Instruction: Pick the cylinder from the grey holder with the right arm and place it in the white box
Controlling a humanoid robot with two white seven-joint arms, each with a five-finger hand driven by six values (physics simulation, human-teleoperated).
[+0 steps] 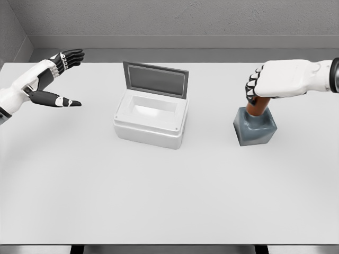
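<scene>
A brown-orange cylinder stands in the grey holder at the table's right side. My right hand comes in from the right edge and has its fingers curled around the cylinder's top, hiding its upper part. The white box sits at the table's middle, its grey lid standing open at the back and its inside showing nothing. My left hand hovers over the far left of the table, fingers spread, holding nothing.
The white table stretches wide in front of the box and holder. A grey wall runs along the back edge.
</scene>
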